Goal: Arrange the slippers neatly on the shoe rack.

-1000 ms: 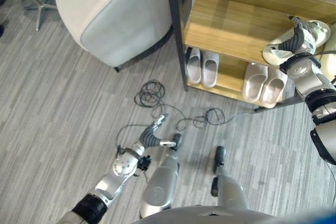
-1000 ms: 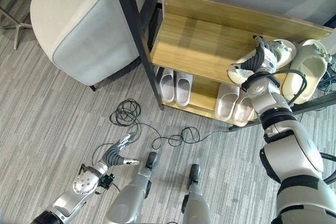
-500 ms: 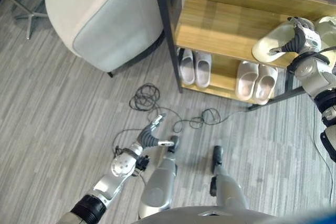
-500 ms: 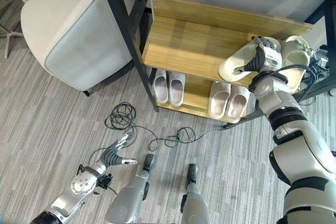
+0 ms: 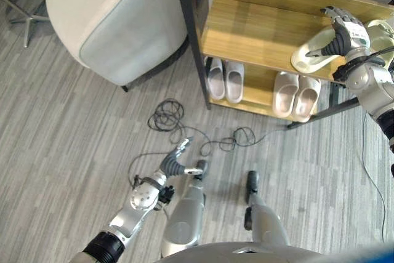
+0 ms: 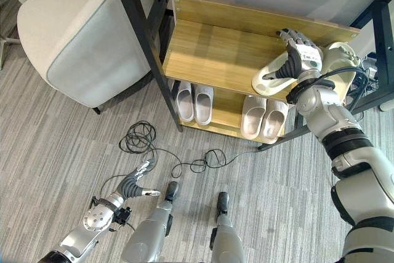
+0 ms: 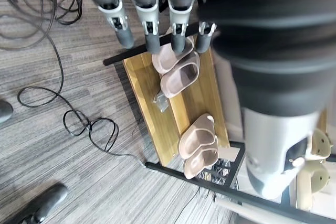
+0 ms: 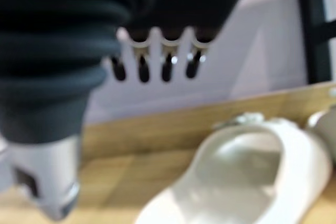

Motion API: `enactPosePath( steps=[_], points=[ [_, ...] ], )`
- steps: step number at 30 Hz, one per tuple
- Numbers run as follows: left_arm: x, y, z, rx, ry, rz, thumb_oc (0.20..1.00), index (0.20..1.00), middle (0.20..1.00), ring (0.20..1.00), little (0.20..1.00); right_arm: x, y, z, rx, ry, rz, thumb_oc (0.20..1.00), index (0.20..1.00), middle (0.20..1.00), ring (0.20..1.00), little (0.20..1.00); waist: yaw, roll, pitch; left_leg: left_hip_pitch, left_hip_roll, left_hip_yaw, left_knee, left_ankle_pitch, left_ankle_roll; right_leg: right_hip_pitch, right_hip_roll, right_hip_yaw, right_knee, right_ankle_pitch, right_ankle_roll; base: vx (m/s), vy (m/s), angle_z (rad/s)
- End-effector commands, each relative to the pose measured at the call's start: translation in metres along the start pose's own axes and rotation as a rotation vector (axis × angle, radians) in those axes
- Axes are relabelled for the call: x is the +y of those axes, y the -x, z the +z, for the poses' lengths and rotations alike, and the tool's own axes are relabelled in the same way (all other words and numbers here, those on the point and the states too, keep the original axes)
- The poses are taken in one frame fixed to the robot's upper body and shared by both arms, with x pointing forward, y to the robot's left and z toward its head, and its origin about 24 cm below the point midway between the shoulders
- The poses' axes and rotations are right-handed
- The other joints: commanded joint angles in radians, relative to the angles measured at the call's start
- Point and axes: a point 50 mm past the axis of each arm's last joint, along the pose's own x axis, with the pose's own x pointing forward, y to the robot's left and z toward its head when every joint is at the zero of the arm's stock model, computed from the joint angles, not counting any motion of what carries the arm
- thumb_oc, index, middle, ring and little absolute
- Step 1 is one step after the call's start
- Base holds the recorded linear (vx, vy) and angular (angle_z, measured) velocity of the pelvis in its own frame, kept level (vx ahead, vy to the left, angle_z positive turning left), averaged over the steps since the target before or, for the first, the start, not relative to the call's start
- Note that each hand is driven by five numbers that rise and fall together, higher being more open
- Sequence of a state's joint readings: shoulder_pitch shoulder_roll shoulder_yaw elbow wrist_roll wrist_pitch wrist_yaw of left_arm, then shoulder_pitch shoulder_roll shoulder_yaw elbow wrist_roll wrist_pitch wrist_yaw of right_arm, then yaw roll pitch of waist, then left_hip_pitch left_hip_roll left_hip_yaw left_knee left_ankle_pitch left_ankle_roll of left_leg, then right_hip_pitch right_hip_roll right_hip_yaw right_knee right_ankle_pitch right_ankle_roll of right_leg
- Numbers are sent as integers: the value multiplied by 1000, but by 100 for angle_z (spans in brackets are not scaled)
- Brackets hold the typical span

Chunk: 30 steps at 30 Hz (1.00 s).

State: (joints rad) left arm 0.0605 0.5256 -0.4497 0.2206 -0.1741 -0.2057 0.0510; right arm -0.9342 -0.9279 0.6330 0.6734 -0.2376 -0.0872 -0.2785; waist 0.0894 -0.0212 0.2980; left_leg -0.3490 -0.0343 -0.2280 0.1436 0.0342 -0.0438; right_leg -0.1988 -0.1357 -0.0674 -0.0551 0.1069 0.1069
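**Right hand open above a slipper on the shoe rack's upper shelf**

At lower left, the left hand (image 5: 174,162) hangs low over the grey floor (image 5: 74,146), its fingers loosely straight and holding nothing. Behind it stands a pale armchair (image 5: 111,23). To the right is the shoe rack (image 6: 215,47), with a black frame and wooden shelves. On its lower shelf sit two pairs side by side: grey slippers (image 5: 225,80) on the left, beige slippers (image 5: 297,95) on the right. At the right end of the upper shelf lies a cream slipper (image 6: 271,77), sole down and angled across the shelf. The right hand (image 6: 295,50) is raised over it, fingers spread and straight. A second cream slipper (image 6: 345,60) lies just beside, partly behind the arm.

The right wrist view shows the straight fingers (image 8: 142,64) clear above the cream slipper. The left wrist view looks down on the lower shelf's two pairs.
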Motion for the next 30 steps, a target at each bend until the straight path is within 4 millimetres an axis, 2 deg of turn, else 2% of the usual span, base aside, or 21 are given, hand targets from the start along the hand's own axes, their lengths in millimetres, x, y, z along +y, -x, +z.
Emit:
enactPosePath(
  steps=[1,4,10,15,18,30],
  points=[
    [1,9,4,-54,-30,4,1000,1000,1000,1000,1000,-5,10,-13,-10,39,41,1000,1000,1000,1000,1000,27,-12,-38,48,-9,-2,-33,-65,3,-14,1,-7,154,-145,29,0,0,0],
    [2,11,3,-53,-42,-1,1000,1000,1000,1000,1000,13,19,-16,6,-23,126,1000,1000,1000,1000,1000,34,-18,-37,52,-9,-7,-36,-65,1,-8,0,-15,152,-145,29,6,-18,4],
    [2,12,3,-52,-58,-9,1000,1000,1000,1000,1000,28,23,-19,41,-65,176,1000,1000,1000,1000,1000,45,-17,-38,52,-13,-10,-43,-59,2,-4,-3,-23,147,-143,30,1,-4,1],
    [2,11,3,-53,-73,-14,1000,1000,1000,1000,1000,43,26,-13,34,-80,227,1000,1000,1000,1000,1000,54,-15,-35,50,-16,-11,-41,-59,4,-2,-5,-25,145,-143,29,0,0,0],
    [2,11,3,-52,-80,-16,1000,1000,1000,1000,1000,46,27,-12,29,-73,244,1000,1000,1000,1000,1000,55,-16,-35,51,-16,-11,-39,-60,4,1,-6,-26,146,-144,29,0,0,0],
    [5,14,0,-37,-94,-12,1000,1000,1000,1000,1000,60,55,-36,87,-26,343,1000,1000,1000,1000,1000,53,-29,-43,58,-17,-20,-42,-62,5,10,-7,-38,150,-152,30,2,-2,4]
  ],
)
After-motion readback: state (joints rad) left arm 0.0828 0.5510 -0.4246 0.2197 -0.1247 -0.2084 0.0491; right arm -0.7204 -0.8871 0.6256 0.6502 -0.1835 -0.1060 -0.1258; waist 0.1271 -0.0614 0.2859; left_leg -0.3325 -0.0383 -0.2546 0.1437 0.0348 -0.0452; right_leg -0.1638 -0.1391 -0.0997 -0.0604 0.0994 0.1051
